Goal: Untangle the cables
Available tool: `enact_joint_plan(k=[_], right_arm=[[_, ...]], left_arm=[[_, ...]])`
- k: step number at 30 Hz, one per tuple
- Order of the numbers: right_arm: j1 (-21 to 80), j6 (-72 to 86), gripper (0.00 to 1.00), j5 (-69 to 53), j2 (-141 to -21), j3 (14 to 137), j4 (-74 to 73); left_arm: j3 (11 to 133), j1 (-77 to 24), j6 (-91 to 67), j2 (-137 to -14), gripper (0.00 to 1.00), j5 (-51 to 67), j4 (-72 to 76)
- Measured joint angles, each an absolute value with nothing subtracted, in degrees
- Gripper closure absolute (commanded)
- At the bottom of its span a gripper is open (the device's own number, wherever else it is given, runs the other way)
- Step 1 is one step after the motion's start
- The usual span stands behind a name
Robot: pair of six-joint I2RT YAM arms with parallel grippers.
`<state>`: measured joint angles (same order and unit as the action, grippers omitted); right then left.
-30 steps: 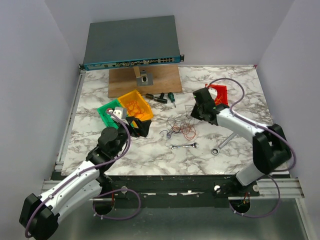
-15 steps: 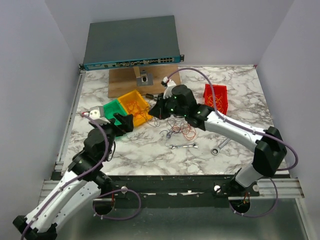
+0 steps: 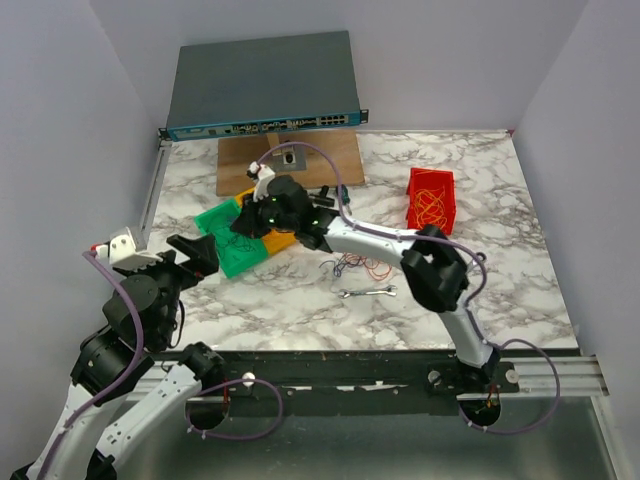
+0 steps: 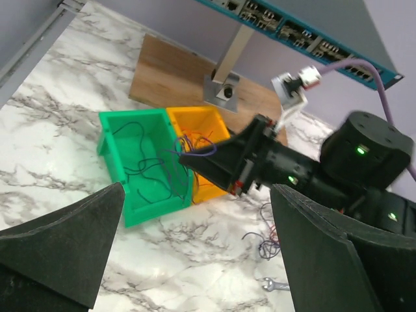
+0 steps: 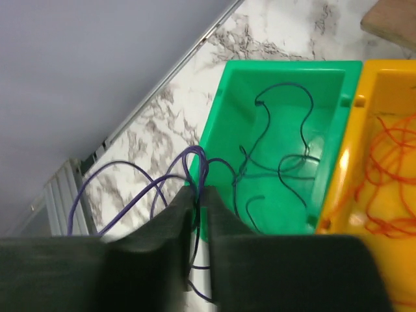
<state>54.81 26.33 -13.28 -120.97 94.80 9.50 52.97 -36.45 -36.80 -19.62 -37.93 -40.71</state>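
Note:
My right gripper point(image 3: 258, 216) is shut on a few purple cables point(image 5: 195, 159) and hangs over the right side of the green bin point(image 5: 218, 114). The strands loop out past the bin's rim. More dark cables point(image 5: 281, 159) lie inside the green bin point(image 3: 228, 250). Orange cables point(image 5: 390, 166) fill the yellow bin point(image 4: 207, 123) beside it. A loose tangle of purple, red and orange cables point(image 3: 362, 265) rests on the table. My left gripper point(image 3: 200, 255) stands wide open and holds nothing, drawn back left of the bins. The left wrist view shows the right gripper point(image 4: 185, 158) above the green bin point(image 4: 114, 153).
A red bin point(image 3: 432, 200) with orange and yellow wires sits at the right. A small wrench point(image 3: 368, 292) lies just in front of the tangle. A wooden board point(image 3: 300, 155) and a network switch point(image 3: 262, 85) stand at the back, with small tools point(image 3: 325, 192) beside the yellow bin.
My right arm has swung from the red bin across to the green bin, carrying purple cables. My left arm has pulled back toward the near left, still open.

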Motion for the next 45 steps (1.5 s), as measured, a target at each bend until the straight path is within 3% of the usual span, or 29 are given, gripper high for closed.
enact_joint_plan(k=[5,6,12,17,22,27,32,45], right_arm=[[55.2,27.3,0.17,-9.6,-134.6,112.9,3.5],[55.2,27.2,0.12,-9.2,-135.0,113.3,2.9],[55.1,27.2,0.13,-6.4,-126.5,103.0,2.0],[55.0,25.7,0.09,-1.4,-109.3,88.8,0.4],[51.8,25.4,0.24,3.6,-91.2,73.7,-1.6],[40.4,26.4,0.20,4.3,-80.0,58.0,-5.5],[35.1,26.2,0.08,5.3,-79.0,48.9,-11.4],[35.5,18.3,0.04,7.6,-90.7,50.7,-14.3]], left_arm=[[53.0,-36.4,-36.2,-19.5,0.01,-38.2,-44.4],[53.0,-36.4,-36.2,-19.6,0.01,-38.2,-44.9],[51.9,-36.4,-35.8,-20.8,0.01,-37.0,-45.6],[48.5,-36.4,-33.9,-22.9,0.01,-30.1,-41.5],[45.8,-36.4,-33.1,-33.2,0.01,-18.1,-34.3],[45.5,-36.8,-32.4,-46.9,0.02,-8.7,-27.9],[47.4,-39.8,-29.7,-60.7,0.02,-2.8,-22.7],[53.8,-41.3,-23.2,-79.3,0.02,4.5,-14.5]])
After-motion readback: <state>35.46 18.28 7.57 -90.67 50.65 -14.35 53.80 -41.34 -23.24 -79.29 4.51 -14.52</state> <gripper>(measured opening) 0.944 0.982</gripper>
